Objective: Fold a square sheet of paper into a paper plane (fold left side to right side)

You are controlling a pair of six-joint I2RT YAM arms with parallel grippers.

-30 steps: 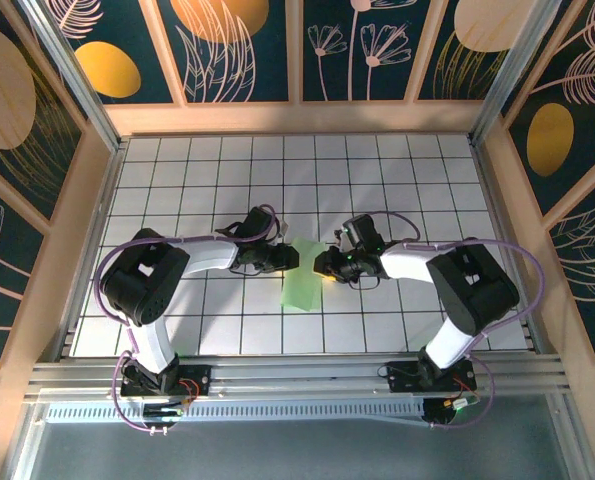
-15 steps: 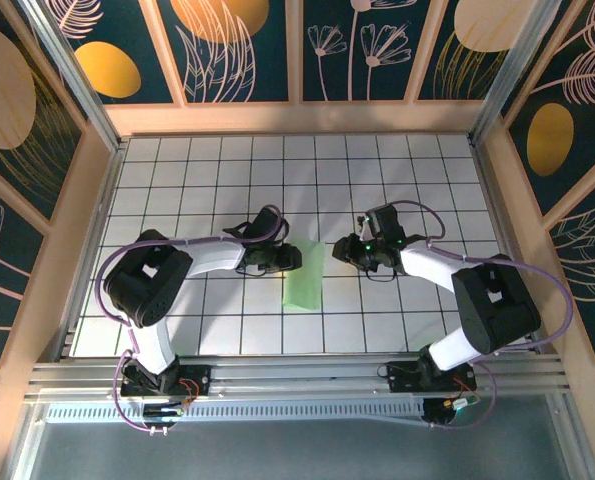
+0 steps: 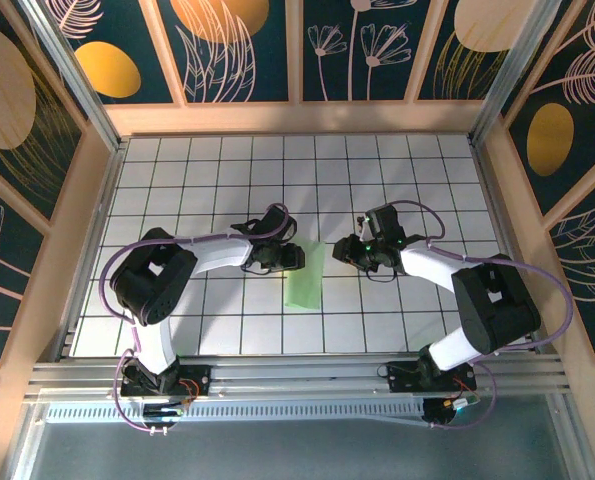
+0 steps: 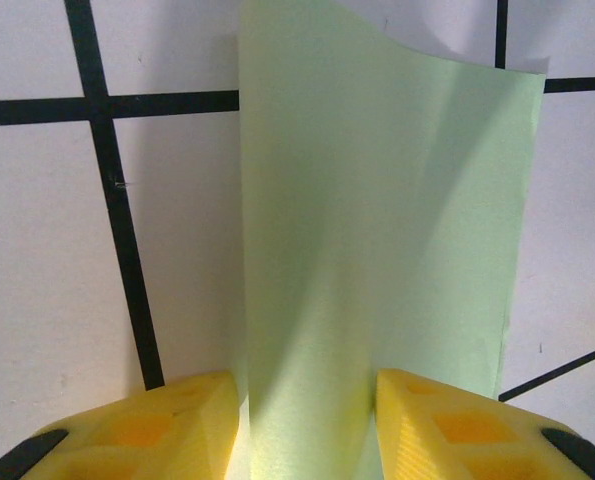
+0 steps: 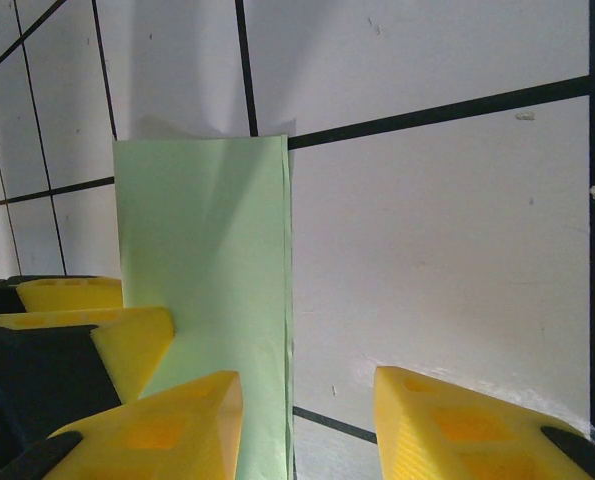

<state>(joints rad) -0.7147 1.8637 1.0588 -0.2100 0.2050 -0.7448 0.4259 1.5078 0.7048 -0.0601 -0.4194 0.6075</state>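
Now the square sheet of paper (image 4: 377, 200) sits inside the half-parted left gripper (image 4: 307, 385); the right gripper (image 5: 309, 385) gapes beside it.

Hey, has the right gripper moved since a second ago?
Yes. The right gripper has backed off the green paper's right edge, shifting right and toward the far wall against the floor grid.

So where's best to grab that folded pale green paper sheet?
Probably the two-layered edge of the folded pale green paper sheet, from beside the right gripper: it curves up by the left gripper but lies thin at that edge; there both layers get caught.
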